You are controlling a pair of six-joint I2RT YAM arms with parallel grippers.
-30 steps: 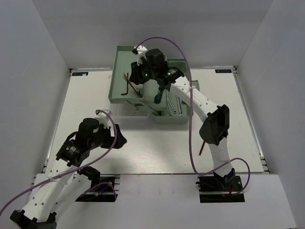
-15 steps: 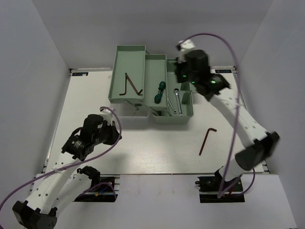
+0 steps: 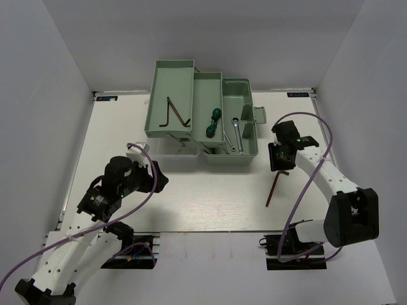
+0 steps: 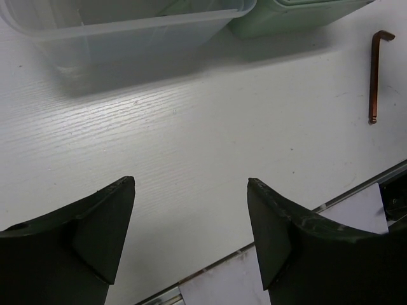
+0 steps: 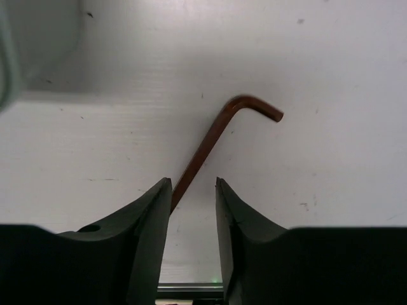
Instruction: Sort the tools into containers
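Observation:
The mint-green toolbox stands open at the back. Two reddish-brown hex keys lie in its left tray, green-handled screwdrivers in the middle tray and silver wrenches in the base bin. One more hex key lies on the table at the right. My right gripper is low over its bent end. In the right wrist view the key runs between the narrowly open fingers of the right gripper, close to the left finger. My left gripper is open and empty.
In the left wrist view the open left gripper hovers over bare table. The clear plastic bin and the toolbox base are ahead, and the loose hex key is at the far right. White walls enclose the table.
My right arm has swung from over the toolbox's middle tray out to the right and down to the loose hex key. The left arm has shifted only slightly.

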